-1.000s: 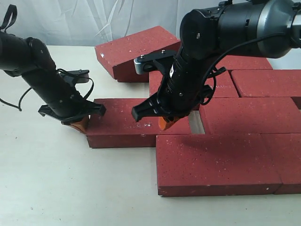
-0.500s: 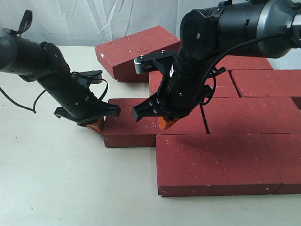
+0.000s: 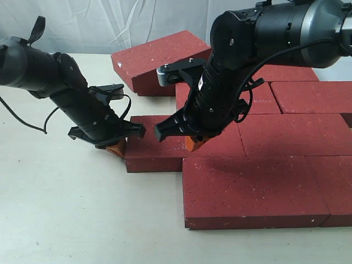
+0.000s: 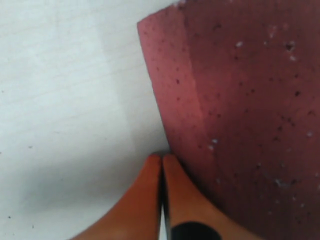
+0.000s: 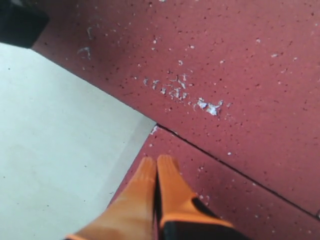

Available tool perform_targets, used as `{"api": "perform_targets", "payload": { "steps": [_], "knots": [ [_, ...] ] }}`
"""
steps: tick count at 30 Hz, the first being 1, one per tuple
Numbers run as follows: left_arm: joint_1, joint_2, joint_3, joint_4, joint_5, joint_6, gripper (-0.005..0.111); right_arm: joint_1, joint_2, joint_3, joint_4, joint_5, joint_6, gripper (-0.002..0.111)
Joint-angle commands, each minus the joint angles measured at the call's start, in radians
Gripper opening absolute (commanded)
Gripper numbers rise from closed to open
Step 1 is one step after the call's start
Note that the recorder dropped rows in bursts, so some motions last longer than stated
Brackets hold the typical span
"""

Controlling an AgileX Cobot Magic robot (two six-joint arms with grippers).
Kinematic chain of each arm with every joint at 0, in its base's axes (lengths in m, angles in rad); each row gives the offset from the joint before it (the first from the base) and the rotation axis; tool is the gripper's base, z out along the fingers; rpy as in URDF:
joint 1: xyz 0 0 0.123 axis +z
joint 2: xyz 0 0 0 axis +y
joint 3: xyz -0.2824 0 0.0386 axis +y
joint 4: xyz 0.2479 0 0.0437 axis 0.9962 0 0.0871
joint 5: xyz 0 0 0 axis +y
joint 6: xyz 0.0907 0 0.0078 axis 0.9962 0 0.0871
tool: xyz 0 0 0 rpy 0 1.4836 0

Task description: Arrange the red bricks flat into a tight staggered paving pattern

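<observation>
Several red bricks lie flat in staggered rows on the right. The middle-row brick (image 3: 157, 147) sticks out to the left, its right end tight against its neighbour (image 3: 291, 135). My left gripper (image 3: 116, 147) is shut and empty, its orange tips (image 4: 161, 159) pressed on that brick's left end (image 4: 240, 100). My right gripper (image 3: 192, 144) is shut and empty too. Its tips (image 5: 157, 161) hover over the corner of the front brick (image 5: 215, 195), just beside the seam with the middle-row brick (image 5: 225, 65).
One more red brick (image 3: 159, 55) sits tilted at the back, propped on the back row. The wide front brick (image 3: 253, 187) reaches toward the table's near side. Bare pale table (image 3: 66, 209) lies left and in front. A white curtain hangs behind.
My left gripper has pushed the middle-row brick to the right, closing the gap to its neighbour. The right arm has stayed where it was.
</observation>
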Motion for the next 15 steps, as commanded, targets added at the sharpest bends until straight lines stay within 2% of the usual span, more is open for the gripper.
{"api": "perform_targets", "payload": {
  "steps": [1, 8, 15],
  "knots": [
    [-0.018, 0.018, 0.002, -0.062, -0.018, 0.030, 0.000, -0.004, -0.010, -0.002, -0.009, -0.018, 0.000, -0.001],
    [-0.018, 0.018, 0.002, -0.084, -0.015, 0.083, 0.000, -0.004, -0.010, -0.002, -0.009, -0.022, 0.003, -0.001],
    [0.044, 0.003, 0.002, 0.032, 0.039, -0.027, 0.000, -0.004, -0.010, -0.002, -0.009, -0.028, 0.021, -0.001]
  ]
}}
